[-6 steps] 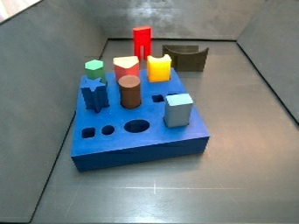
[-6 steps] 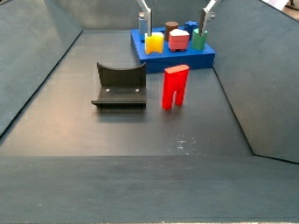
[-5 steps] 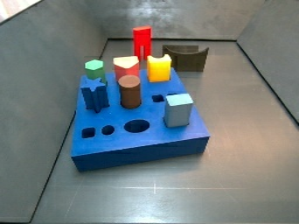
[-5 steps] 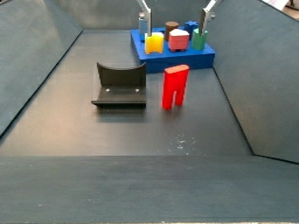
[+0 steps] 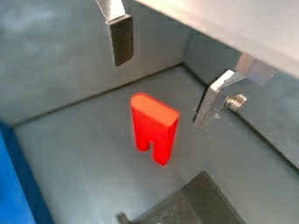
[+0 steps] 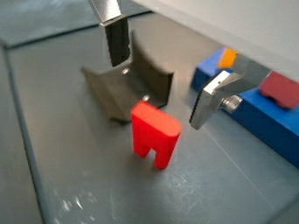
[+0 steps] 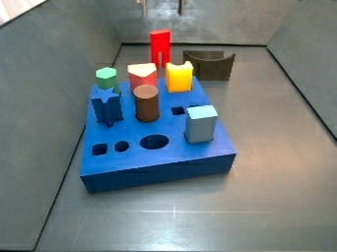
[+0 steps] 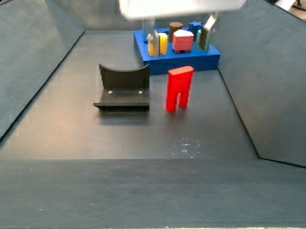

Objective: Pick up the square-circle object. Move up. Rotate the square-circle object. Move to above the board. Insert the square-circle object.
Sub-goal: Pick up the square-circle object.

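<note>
Red block: the square-circle object [image 8: 178, 88] stands upright on the grey floor, slot at its foot, free of any grasp; also in a wrist view [image 5: 153, 129].
Gripper: gripper [image 6: 162, 66] hangs above the red block, fingers spread wide with nothing between them; block sits below the gap, apart from both fingers.
Fingers: flat silver plates with dark pads; one [image 5: 121, 37] and one [image 5: 216, 94] lie on either side of the block top in both wrist views.
Board: blue board [image 7: 158, 151] lies flat; in a side view the red block stands behind its far edge, in a side view [image 8: 180, 59] the board is behind the block, near but apart.
Fixture: dark fixture [image 8: 121, 88] just beside the red block, not touching.
Pegs in board: brown cylinder [image 7: 146, 101], yellow block [image 7: 179, 75], green-topped peg [image 7: 106, 74], pale grey-blue cube [image 7: 200, 123].
Hidden: gripper body cut off at the frame top in both side views; only a pale blurred shape [image 8: 180, 7] and faint finger tips show.
Hard to tell: lower part of the red block in a side view [image 7: 161, 46] is behind the pegs.
</note>
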### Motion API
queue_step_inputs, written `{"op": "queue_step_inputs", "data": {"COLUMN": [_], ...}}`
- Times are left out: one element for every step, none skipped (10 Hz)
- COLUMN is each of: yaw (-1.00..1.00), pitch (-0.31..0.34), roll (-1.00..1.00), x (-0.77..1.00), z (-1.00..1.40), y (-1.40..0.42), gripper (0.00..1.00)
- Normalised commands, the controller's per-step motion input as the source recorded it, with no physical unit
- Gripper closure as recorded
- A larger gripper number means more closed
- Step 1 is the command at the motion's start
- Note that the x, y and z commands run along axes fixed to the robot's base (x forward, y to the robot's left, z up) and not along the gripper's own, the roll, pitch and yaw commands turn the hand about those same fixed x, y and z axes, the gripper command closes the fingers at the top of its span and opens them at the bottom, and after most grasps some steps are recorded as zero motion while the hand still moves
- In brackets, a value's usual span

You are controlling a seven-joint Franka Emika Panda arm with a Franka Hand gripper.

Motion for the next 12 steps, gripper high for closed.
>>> {"op": "queue_step_inputs", "data": {"yaw": [0.86,0.32,0.02,0.0,0.0,0.0,0.0,0.0,0.0,0.0,0.0,0.0], "pitch": [-0.079,-0.08,-0.006,-0.019,-0.043,-0.083,-0.101,-0.119,-0.039,-0.003,-0.031,-0.064], "roll": [0.12,0.1,0.05,0.2,0.3,0.23,0.14,0.0,0.0,-0.03,-0.08,-0.06], "x": [0.0,0.0,-0.01,-0.03,-0.09,-0.04,-0.03,0.0,0.0,0.0,0.0,-0.17], "z": [-0.57,-0.44,-0.06,-0.39,-0.78,-0.79,-0.66,-0.45,-0.14,-0.03,0.0,-0.06], "y": [-0.07,-0.04,-0.03,-0.14,-0.07,-0.01,0.0,0.0,0.0,0.08,0.15,0.14], "gripper": [0.0,0.0,0.0,0.0,0.0,0.0,0.0,0.0,0.0,0.0,0.0,0.0]}}
